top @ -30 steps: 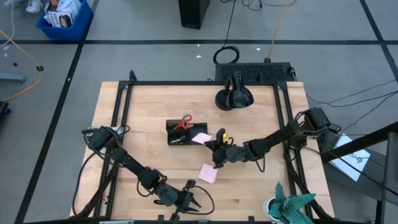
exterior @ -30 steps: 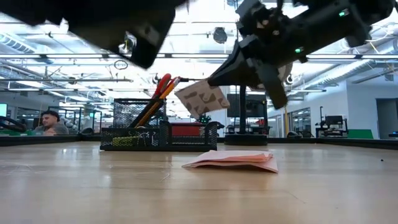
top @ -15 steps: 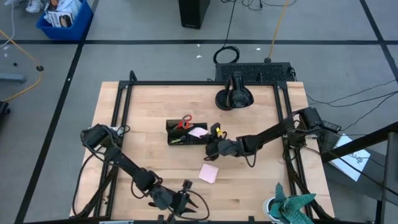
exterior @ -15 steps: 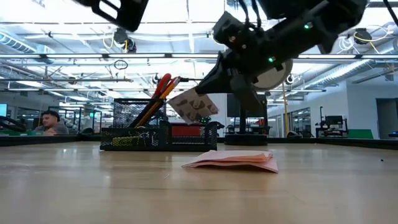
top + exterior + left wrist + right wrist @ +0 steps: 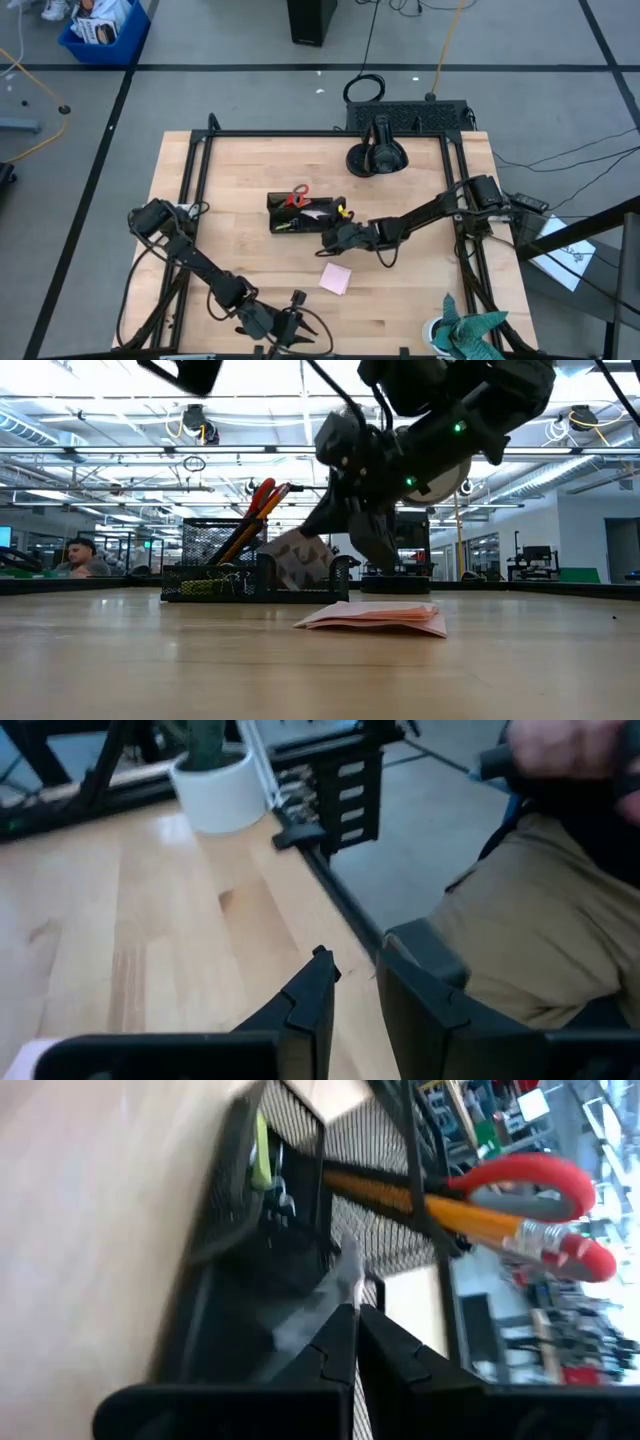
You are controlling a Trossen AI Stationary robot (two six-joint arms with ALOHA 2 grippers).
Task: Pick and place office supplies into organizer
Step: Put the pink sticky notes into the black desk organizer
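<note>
The black mesh organizer [image 5: 290, 213] [image 5: 215, 582] stands mid-table and holds red-handled scissors [image 5: 297, 195] [image 5: 530, 1175], orange pencils [image 5: 450, 1215] and a yellow-green piece [image 5: 260, 1155]. My right gripper [image 5: 328, 234] [image 5: 355, 1325] is at the organizer's right end, shut on one pink sticky note [image 5: 318, 212] [image 5: 300, 560]. The pink sticky-note pad [image 5: 336, 278] [image 5: 375, 618] lies flat on the table, nearer than the organizer. My left gripper [image 5: 297, 322] [image 5: 355, 985] waits open at the table's near edge. My right gripper pinches a single sticky note by one edge [image 5: 343, 1285] between its two fingertips. The fingers [image 5: 385, 1350] come from the table's right, slanting down. The note sticks out tilted ahead of them, over the organizer's right-hand compartment [image 5: 250, 1280]; whether it touches the organizer I cannot tell.
A round black base [image 5: 376, 158] stands behind the organizer on the far side. A green plant [image 5: 465, 328] in a white pot [image 5: 215, 790] sits at the near right corner. A seated person's legs [image 5: 540, 920] are beyond the near edge.
My right gripper has carried the note from above the pad toward the far left and down to the organizer's right end, staying shut on it. The note has tipped lower against the organizer. My left gripper has risen slightly.
</note>
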